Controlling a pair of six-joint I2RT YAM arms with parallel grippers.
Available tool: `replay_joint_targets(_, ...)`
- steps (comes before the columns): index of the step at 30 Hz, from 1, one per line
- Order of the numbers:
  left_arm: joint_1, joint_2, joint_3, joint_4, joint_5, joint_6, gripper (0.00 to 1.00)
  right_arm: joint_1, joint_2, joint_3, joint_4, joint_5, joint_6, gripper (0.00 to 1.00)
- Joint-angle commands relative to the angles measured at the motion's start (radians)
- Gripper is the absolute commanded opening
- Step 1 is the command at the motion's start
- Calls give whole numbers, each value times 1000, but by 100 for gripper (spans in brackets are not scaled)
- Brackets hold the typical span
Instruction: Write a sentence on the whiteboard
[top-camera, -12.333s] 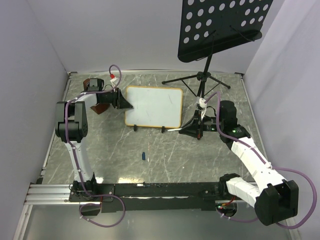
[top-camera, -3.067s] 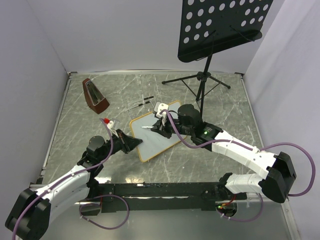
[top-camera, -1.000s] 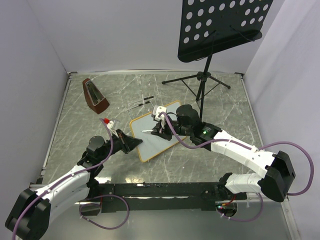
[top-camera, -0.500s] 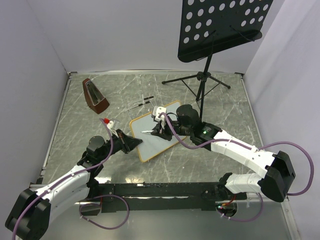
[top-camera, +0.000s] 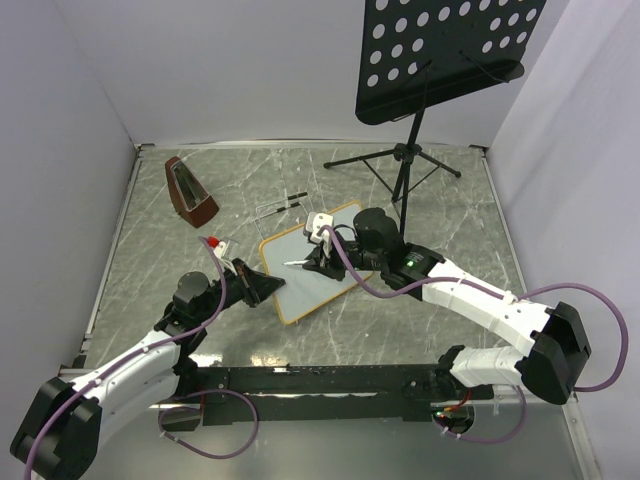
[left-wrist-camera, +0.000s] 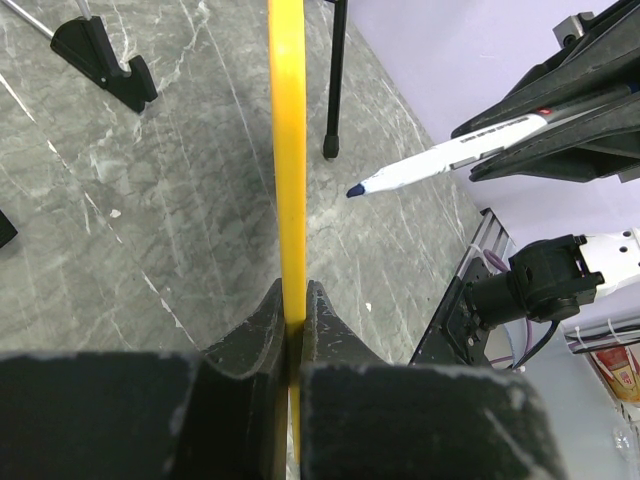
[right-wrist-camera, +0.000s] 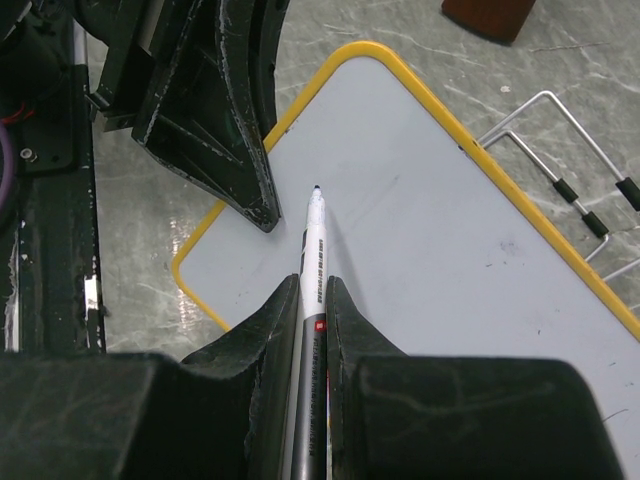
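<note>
Bright, even light — soft shadows, wrist-view foregrounds seemingly blurred.

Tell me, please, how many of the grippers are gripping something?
2. The left gripper pinches the frame of the whiteboard; the right gripper holds a blue-tipped marker over the board.

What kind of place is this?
Probably a robot test booth: plain walls box in a grey tabletop, a left arm and right arm are bolted at its edge, with a music stand behind.
</note>
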Motion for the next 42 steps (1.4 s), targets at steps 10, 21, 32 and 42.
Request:
replay_joint_targets(10, -1, -15, -1, 176, 20, -28, 1, -5, 8, 71, -3, -25, -38, 0)
replay_joint_targets(21, -1, -7, 3, 198, 21, -40, 1, -5, 24, 83, -1, -18, -33, 0)
replay_joint_targets(32, -2, 14, -2, 238, 32, -62, 1, -2, 51, 90, 51, 56, 8, 0)
replay_joint_targets(42, -1, 28, -8, 271, 38, -73, 1, 4, 59, 79, 51, 65, 5, 0)
